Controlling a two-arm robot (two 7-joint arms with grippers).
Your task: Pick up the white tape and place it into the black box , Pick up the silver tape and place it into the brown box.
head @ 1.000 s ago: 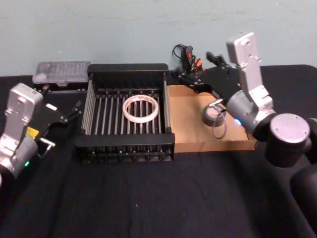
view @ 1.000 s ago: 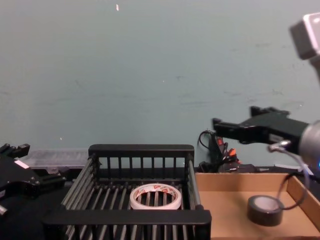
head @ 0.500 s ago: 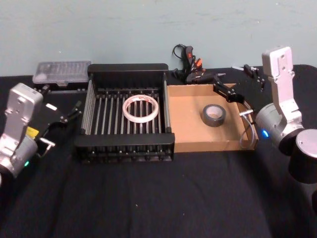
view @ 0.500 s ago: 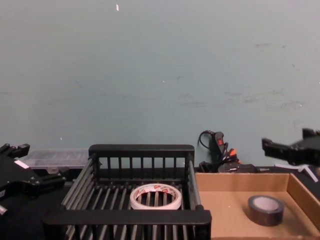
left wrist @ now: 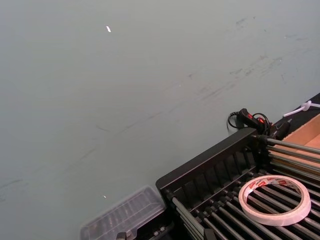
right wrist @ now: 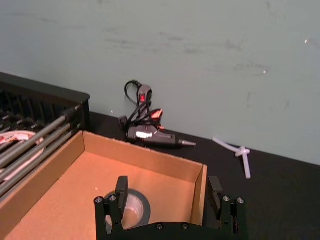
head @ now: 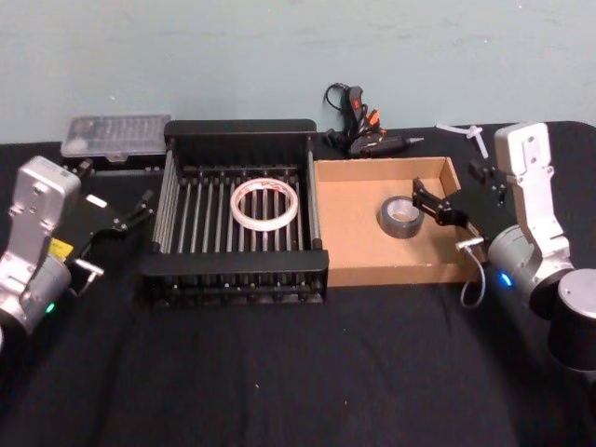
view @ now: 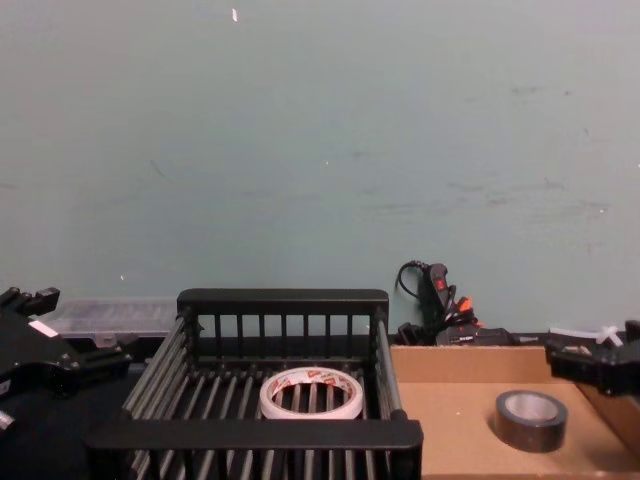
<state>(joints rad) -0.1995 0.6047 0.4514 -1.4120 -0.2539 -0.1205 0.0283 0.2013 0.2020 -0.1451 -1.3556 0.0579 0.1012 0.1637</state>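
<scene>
Tapes both lie in their boxes, so I judge the task as good as done. From the head view, the right gripper point(head: 445, 210) hangs at the brown box point(head: 349, 251) by its right wall, fingers spread wide and empty, with the silver tape point(head: 401, 217) flat on the cardboard floor just off its fingertips toward the box's middle; a second ago that gripper stood over the roll deeper in the box, and half a second ago it was lifted toward the back corner, so it has let go and is pulling back to the robot's side. The left gripper point(head: 116, 223) hangs parked above the desk point(head: 298, 372) just left of the black box point(head: 233, 275), its fingers too dark to judge, and the white tape point(head: 265, 203) rests on the slats well to its right, unmoved across the earlier pictures. In the left wrist view the white tape point(left wrist: 274, 200) lies flat on the bars of the black box point(left wrist: 205, 172), ahead of that arm. The right wrist view shows the right gripper point(right wrist: 170, 197) with its fingers set wide apart over the near wall of the brown box point(right wrist: 145, 157), the silver tape point(right wrist: 131, 206) just beyond the left finger, free of both. In the chest view the right gripper point(view: 600, 365) shows low at the right edge, beside and slightly above the silver tape point(view: 531, 419), where earlier it reached over it; the white tape point(view: 311, 393) sits inside the black box point(view: 255, 432).
</scene>
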